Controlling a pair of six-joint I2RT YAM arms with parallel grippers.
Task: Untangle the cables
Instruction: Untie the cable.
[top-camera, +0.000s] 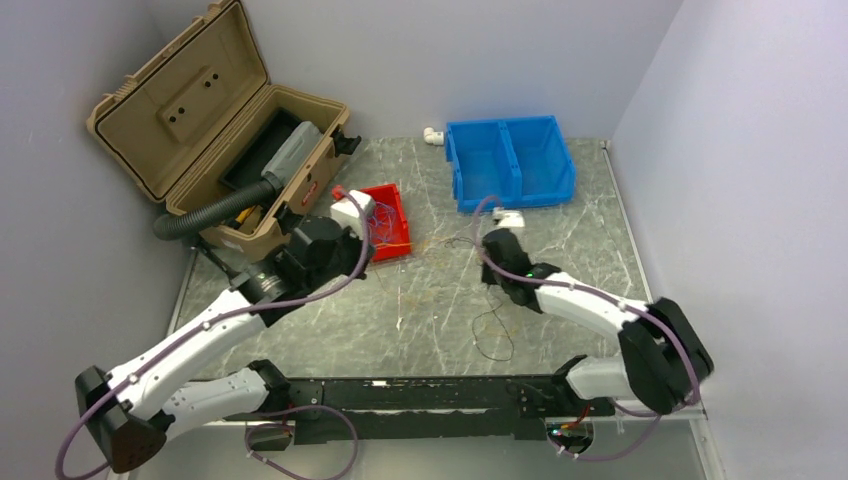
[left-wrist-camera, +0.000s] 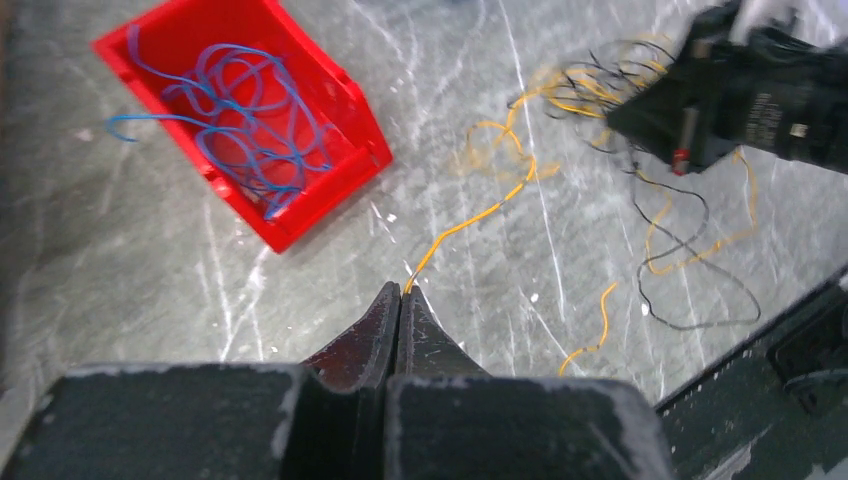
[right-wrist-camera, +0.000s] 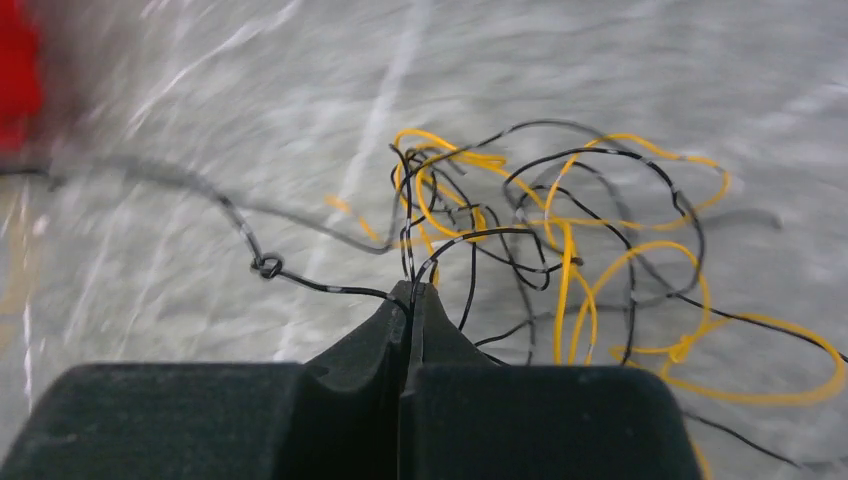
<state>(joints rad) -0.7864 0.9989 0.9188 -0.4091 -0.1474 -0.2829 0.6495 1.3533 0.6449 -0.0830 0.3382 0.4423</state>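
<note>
With left gripper (left-wrist-camera: 401, 292): tips pressed together, pinching one yellow-orange strand (left-wrist-camera: 470, 218) partway along, its loose tail hanging down. Runs fairly straight up and right from the tips, then kinks into the tangle (left-wrist-camera: 600, 95) of yellow-orange and black cables lying on the table (left-wrist-camera: 150, 280).

With right gripper (right-wrist-camera: 410, 292): tips pressed together too, nipping black wire at the near edge of the same tangle. Parked right over the tangle in the left wrist view. Yellow-orange loops and black strands fanning out beyond the tips and to their right. Small knot (right-wrist-camera: 266, 266) in a black strand just left of the tips.

Blue cables (left-wrist-camera: 250, 120): loose heap inside the red bin (left-wrist-camera: 335, 195), one end poking out over its rim. Bin well apart from the tangle, off to its left in the left wrist view.

Also on the table: thin black loop (top-camera: 497, 335) near the right arm.

At the back: blue bin (top-camera: 515, 197) with two compartments, and an open tan case (top-camera: 180, 100) with a black corrugated hose (top-camera: 205, 215) hanging out of it.
</note>
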